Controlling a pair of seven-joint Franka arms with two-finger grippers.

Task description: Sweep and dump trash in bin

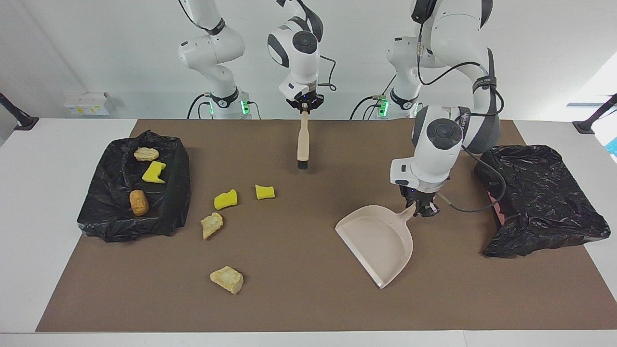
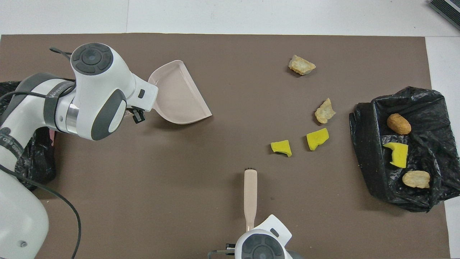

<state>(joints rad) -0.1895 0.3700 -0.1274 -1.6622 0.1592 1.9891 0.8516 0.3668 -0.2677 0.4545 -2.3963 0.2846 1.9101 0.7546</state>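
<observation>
Facing view first, read from nine o'clock to three o'clock. We see a black-lined bin (image 1: pixel 135 193) at the right arm's end of the table (image 1: pixel 29 202), holding three pieces of the trash: a beige chunk (image 1: pixel 146 153), a yellow sponge piece (image 1: pixel 154 172) and a brown oval lump (image 1: pixel 139 202). Beside it on the brown mat (image 1: pixel 299 299) lie two more sponge pieces (image 1: pixel 225 199) (image 1: pixel 264 192) and two crumbly chunks (image 1: pixel 211 224) (image 1: pixel 226 279). At twelve o'clock the right tool (image 1: pixel 303 109) is clamped on the handle of a brush (image 1: pixel 302 144) that hangs bristles down, clear of the mat. Toward four o'clock the left tool (image 1: pixel 424 210) grips the handle of the beige dustpan (image 1: pixel 378 243), tilted, its lip toward eight o'clock. A second black-lined bin (image 1: pixel 540 202) sits at three o'clock.

Overhead view hides both grips under the arms' wrists, and most of that second bin too, but it shows us the dustpan's mouth (image 2: pixel 179 95) facing the loose scraps, well apart from them, and the brush (image 2: pixel 250 198) pointing toward twelve o'clock.
</observation>
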